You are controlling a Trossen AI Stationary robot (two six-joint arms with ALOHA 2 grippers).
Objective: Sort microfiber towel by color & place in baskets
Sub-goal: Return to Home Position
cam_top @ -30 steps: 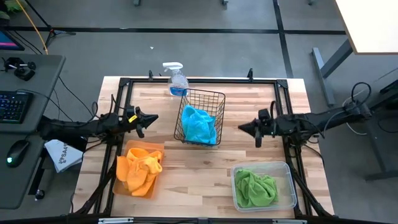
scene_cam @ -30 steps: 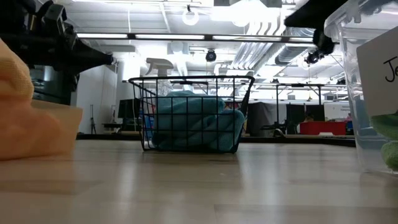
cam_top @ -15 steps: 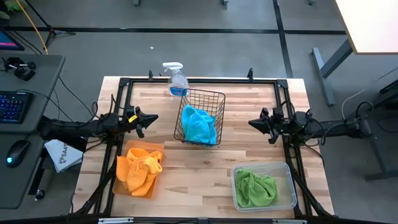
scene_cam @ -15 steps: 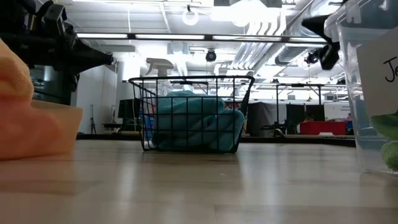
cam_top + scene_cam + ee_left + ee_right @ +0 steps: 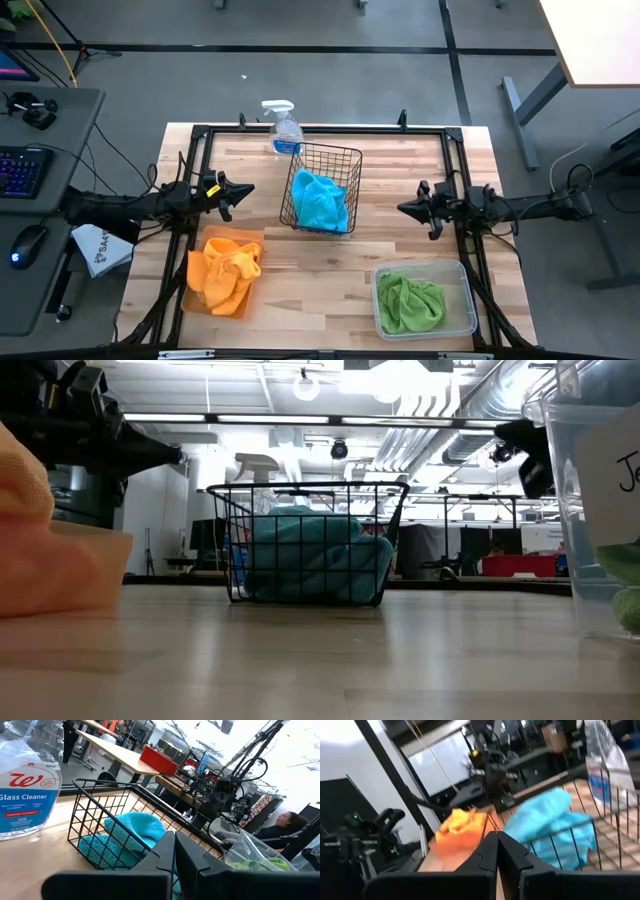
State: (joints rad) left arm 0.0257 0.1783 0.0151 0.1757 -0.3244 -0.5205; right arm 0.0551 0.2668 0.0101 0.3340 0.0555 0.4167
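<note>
Turquoise towels (image 5: 321, 202) lie in the black wire basket (image 5: 348, 155) at the table's middle; they also show in the low view (image 5: 310, 560) and both wrist views (image 5: 135, 827) (image 5: 552, 822). Orange towels (image 5: 225, 270) are piled on the flat orange tray (image 5: 212, 304) near the left front. Green towels (image 5: 410, 302) fill the clear tub (image 5: 465, 270) at the right front. My left gripper (image 5: 250, 188) hovers shut, left of the basket, above the tray's far end. My right gripper (image 5: 400, 208) hovers shut, right of the basket, holding nothing.
A clear glass-cleaner spray bottle (image 5: 284, 128) stands at the table's far edge behind the basket. A black frame (image 5: 320, 128) runs around the table. A white printed bag (image 5: 100, 250) lies off the table's left side. Bare wood (image 5: 310, 285) lies between tray and tub.
My right arm has drawn back toward the table's right edge, then eased slightly toward the near edge and lower, its fingers staying shut and pointed at the basket. The left arm has kept still. No towel has moved.
</note>
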